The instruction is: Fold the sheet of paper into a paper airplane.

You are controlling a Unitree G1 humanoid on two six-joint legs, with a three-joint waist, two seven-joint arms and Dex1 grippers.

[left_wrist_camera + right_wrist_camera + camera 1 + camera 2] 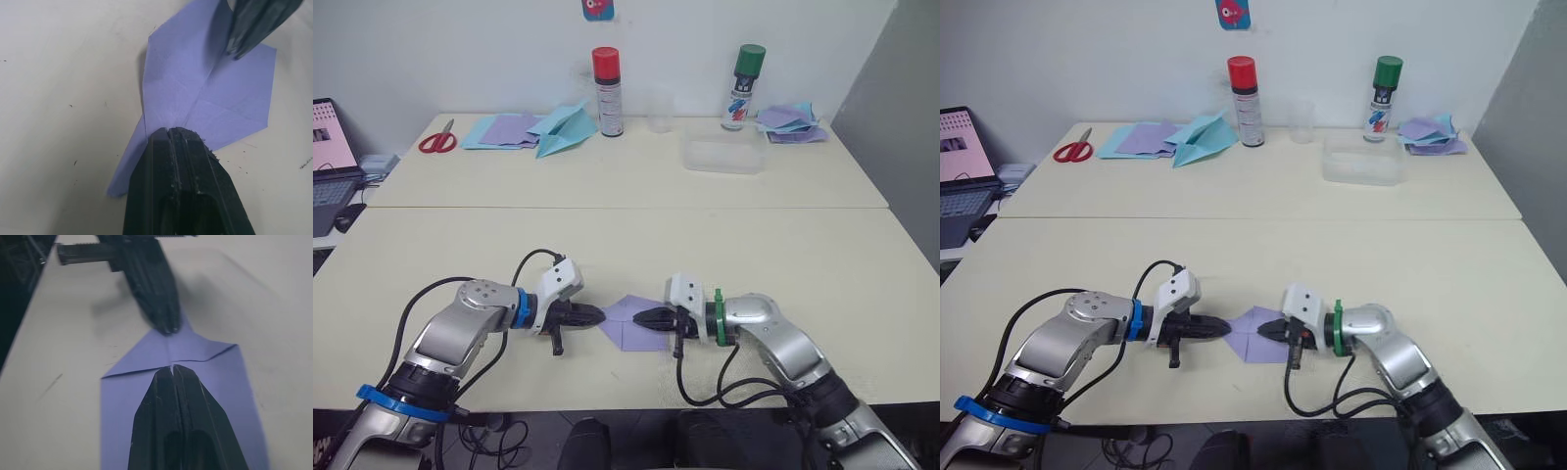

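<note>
The sheet of paper [628, 325] is lavender, creased, with one end folded to a point, and lies flat near the table's front edge. My left gripper [600, 315] is shut, its tip resting on the pointed left end of the sheet [210, 98]. From the other side my right gripper [638, 317] is shut too and lies on top of the sheet [122, 396], tip near the folded flaps. The two tips face each other a short gap apart. In the right wrist view the left gripper [166, 328] touches the point.
At the back left lie red scissors [437, 140], a pile of sheets [509, 130] and a light blue paper plane [565, 129]. Behind stand a red-capped can [607, 91], a clear cup [658, 113], a green-capped can [744, 86], a clear box [722, 155] and more sheets [793, 122].
</note>
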